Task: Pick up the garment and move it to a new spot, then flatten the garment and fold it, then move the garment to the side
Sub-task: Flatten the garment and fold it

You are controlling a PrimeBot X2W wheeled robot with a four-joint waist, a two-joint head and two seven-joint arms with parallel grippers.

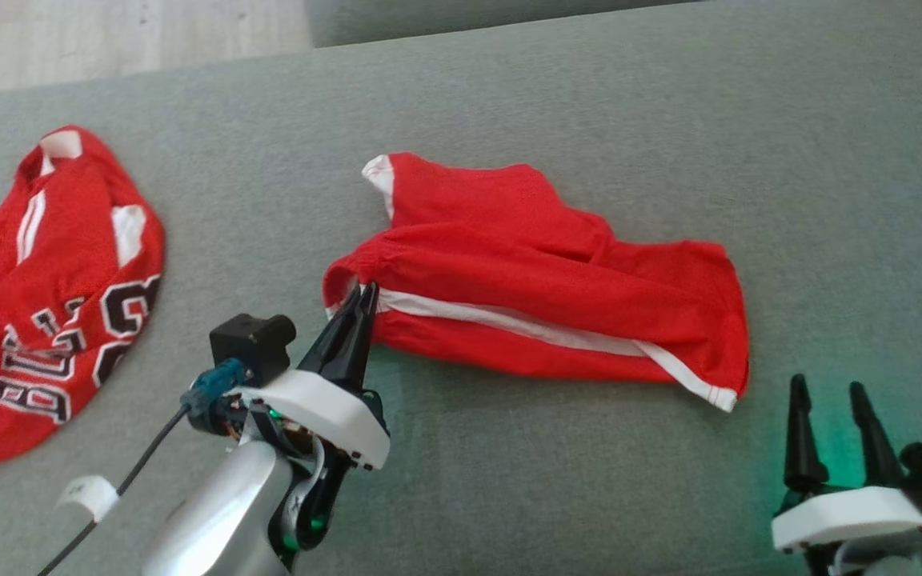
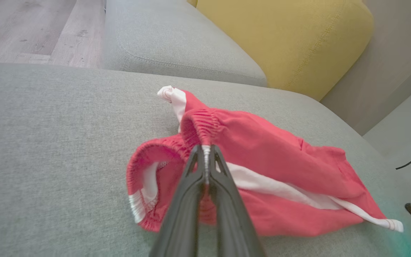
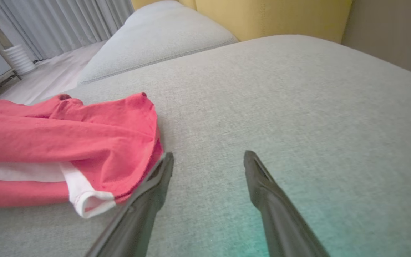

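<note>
The garment [image 1: 541, 280] is a pair of red shorts with a white side stripe, lying crumpled on the grey cushion [image 1: 589, 104]. My left gripper [image 1: 365, 290] is shut on the elastic waistband at the garment's left end; in the left wrist view the gathered waistband [image 2: 202, 125] is pinched between the closed fingertips of the left gripper [image 2: 205, 150]. My right gripper [image 1: 829, 392] stands open at the lower right, just beyond the garment's white-hemmed leg corner [image 1: 721, 398]. The right wrist view has that right gripper [image 3: 208, 160] open over bare cushion, with the garment [image 3: 66, 142] beside its left finger.
A red jersey [image 1: 37, 296] with black and white lettering lies at the left edge of the cushion. A second grey cushion [image 2: 177, 39] and a yellow backrest [image 2: 287, 39] lie beyond. Pale wooden floor [image 2: 23, 28] shows past the sofa's far edge.
</note>
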